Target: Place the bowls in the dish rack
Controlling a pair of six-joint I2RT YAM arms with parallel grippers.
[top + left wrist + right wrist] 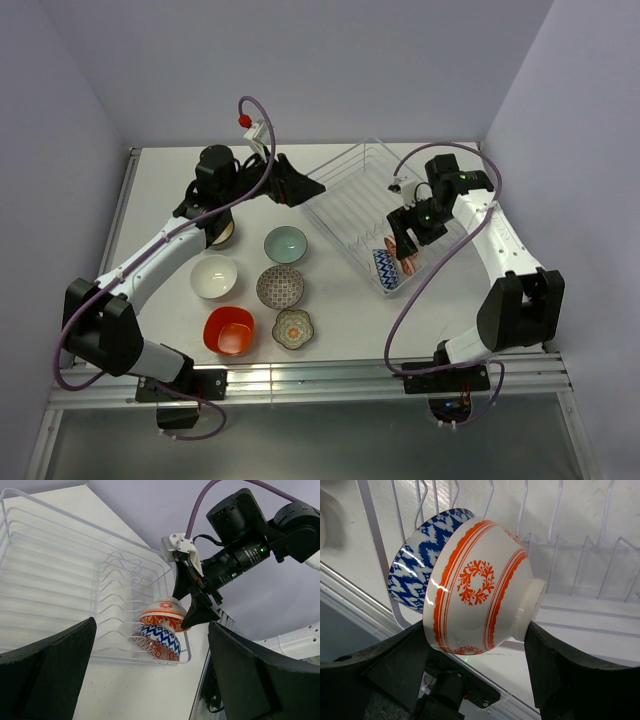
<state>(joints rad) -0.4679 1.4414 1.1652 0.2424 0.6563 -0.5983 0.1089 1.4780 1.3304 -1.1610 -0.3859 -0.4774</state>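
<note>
The wire dish rack [350,195] stands at the back right on a clear tray. A blue zigzag bowl [385,268] stands on edge at its near end. My right gripper [407,232] is shut on the patterned orange bowl [480,585], holding it on its side right behind the blue zigzag bowl [415,565]. From the left wrist view both bowls show, orange [162,614] and blue [157,639]. My left gripper [300,188] is open and empty, beside the rack's left edge. Teal [286,243], white [214,276], grey-brown [280,286], orange-red [229,330] and flower-shaped [294,328] bowls sit on the table.
A beige bowl [224,236] is partly hidden under my left arm. The rest of the rack [60,570] holds only bare tines. Walls close the table at the back and sides; a metal rail [330,375] runs along the near edge.
</note>
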